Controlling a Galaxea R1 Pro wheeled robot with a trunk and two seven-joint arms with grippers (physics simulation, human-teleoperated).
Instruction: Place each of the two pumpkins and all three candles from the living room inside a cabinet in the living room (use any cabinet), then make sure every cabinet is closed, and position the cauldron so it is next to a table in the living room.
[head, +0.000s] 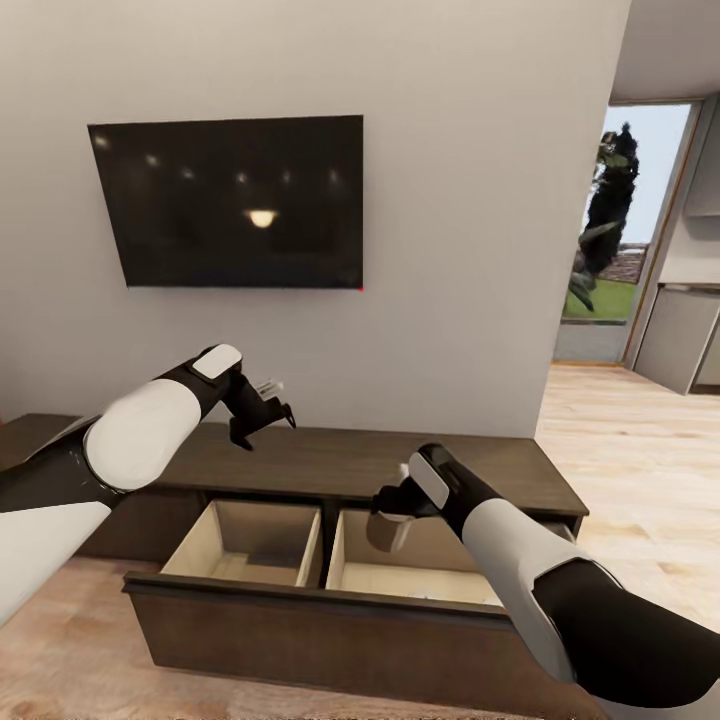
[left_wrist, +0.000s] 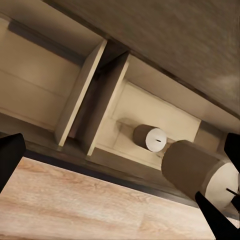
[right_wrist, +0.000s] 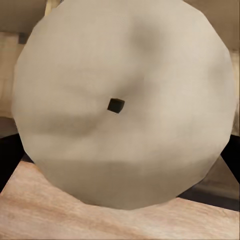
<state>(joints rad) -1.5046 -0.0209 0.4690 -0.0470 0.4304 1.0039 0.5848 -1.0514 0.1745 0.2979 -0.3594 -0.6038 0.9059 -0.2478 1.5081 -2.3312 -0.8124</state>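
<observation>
Open drawer beneath candle-gripping right arm

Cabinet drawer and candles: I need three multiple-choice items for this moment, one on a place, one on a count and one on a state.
1. Where does the right pincer hold its candle?
A) over the right compartment of the drawer
B) on the floor
C) inside the left compartment
2. How many candles show in the left wrist view?
A) one
B) two
C) three
3. The drawer is:
A) shut
B) taken out
C) pulled open

Answers:
1. A: the head view shows it above that compartment.
2. B: a loose candle lies in the drawer and another is gripped.
3. C: its tan insides are exposed.
</observation>
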